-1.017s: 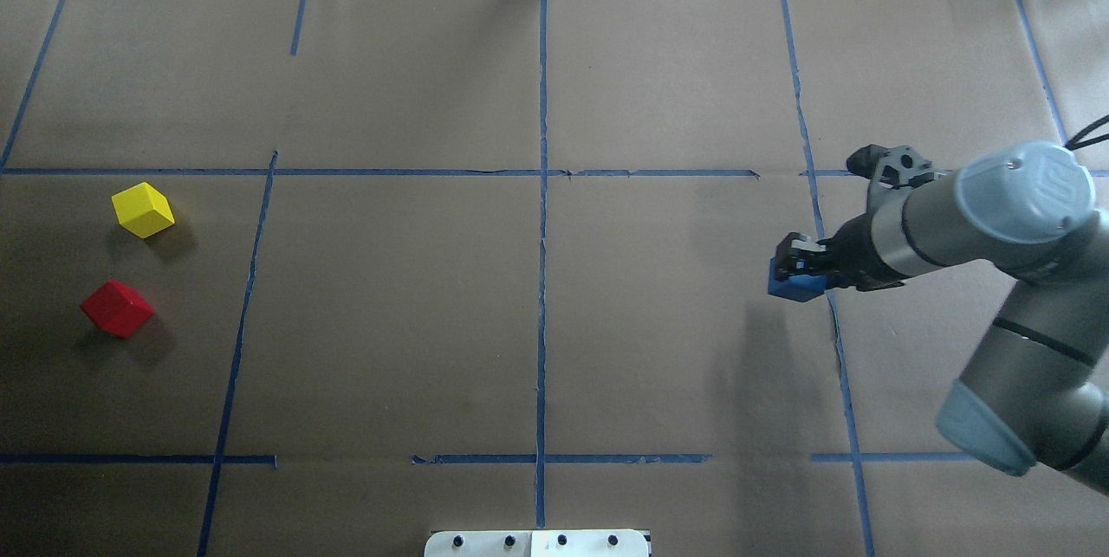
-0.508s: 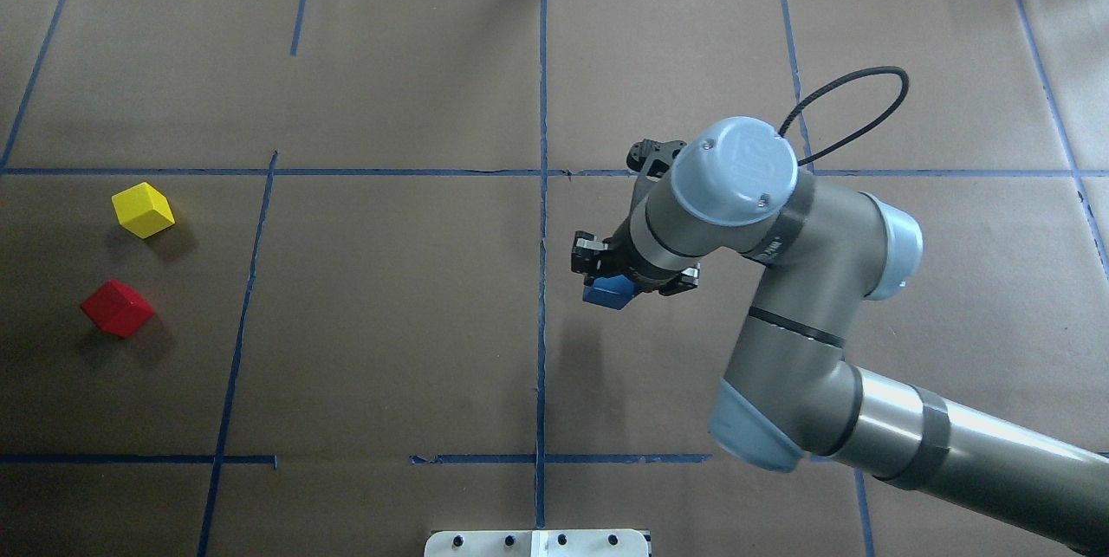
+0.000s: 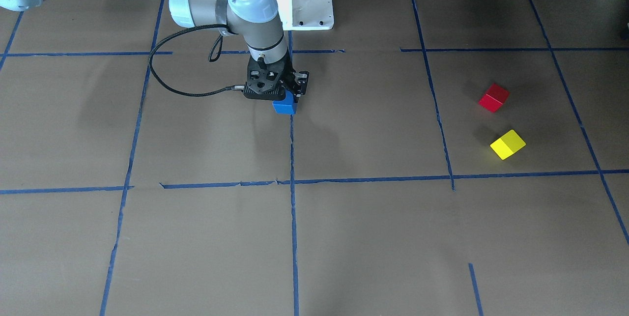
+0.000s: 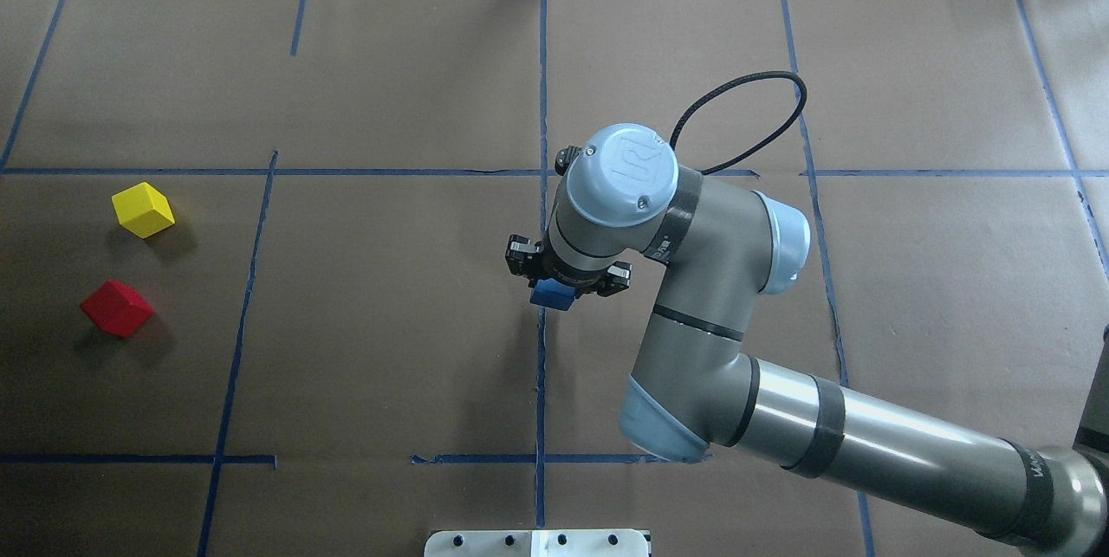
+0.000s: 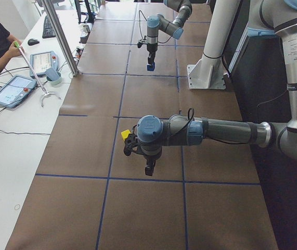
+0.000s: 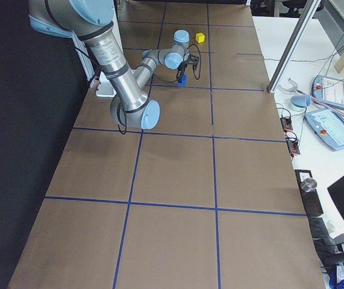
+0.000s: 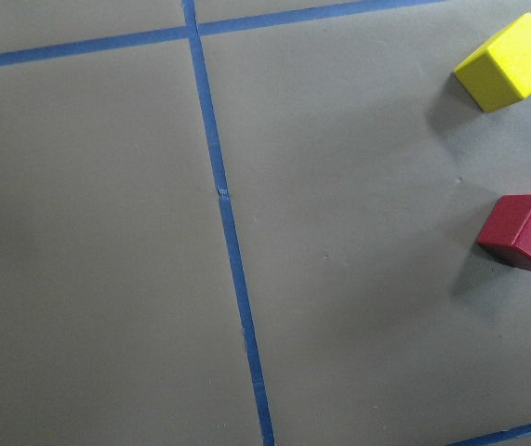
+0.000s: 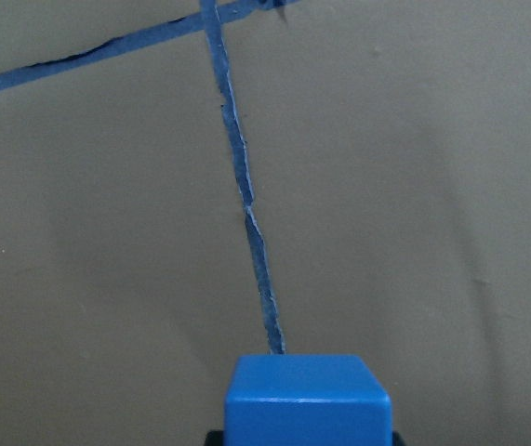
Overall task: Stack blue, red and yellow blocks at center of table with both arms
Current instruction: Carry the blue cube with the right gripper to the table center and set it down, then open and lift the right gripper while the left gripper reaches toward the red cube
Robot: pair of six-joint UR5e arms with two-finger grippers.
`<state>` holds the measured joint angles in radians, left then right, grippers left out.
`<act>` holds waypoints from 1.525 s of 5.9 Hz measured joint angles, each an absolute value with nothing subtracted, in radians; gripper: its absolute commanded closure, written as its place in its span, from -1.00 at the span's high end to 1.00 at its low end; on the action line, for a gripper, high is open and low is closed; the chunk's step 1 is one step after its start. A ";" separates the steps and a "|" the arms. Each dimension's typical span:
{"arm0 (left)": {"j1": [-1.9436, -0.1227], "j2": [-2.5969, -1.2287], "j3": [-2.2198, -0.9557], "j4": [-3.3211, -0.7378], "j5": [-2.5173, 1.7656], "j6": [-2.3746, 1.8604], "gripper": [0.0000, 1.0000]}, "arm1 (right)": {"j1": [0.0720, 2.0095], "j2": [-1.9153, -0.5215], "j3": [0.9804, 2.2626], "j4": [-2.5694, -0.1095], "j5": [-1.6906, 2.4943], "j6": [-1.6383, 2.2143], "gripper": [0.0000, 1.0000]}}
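Your right claw (image 4: 559, 280) is pinching the blue block (image 4: 553, 294), right over the middle tape line (image 4: 541, 384). Three blocks total: that one, plus one red block (image 4: 117, 307) and one yellow block (image 4: 143, 210) far off to its left. Half a second ago the claw sat right of that line. Left claw (image 5: 149, 167): can't tell.

One block (image 4: 553, 293) hangs, apparently, over the table's (image 4: 390, 340) centre; two others (image 4: 143, 210) (image 4: 117, 308) lie left.
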<state>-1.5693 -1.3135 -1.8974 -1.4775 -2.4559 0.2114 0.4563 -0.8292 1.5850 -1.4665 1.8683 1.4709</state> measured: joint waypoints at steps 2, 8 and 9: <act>-1.569 -1.313 -1.899 -1.486 -2.456 0.211 1.00 | 0.447 -0.813 1.536 -1.442 1.843 1.453 -0.87; -1.561 -1.316 -1.902 -1.510 -2.457 0.205 1.00 | 0.409 -0.797 1.566 -1.433 1.791 1.432 1.00; -1.547 -1.320 -1.901 -1.542 -2.457 0.156 1.00 | 0.422 -0.825 1.638 -1.433 1.797 1.430 1.00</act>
<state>-1.5468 -1.3201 -1.9012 -1.5423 -2.4573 0.1563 0.4223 -0.8250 1.6384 -1.4328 1.7969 1.4303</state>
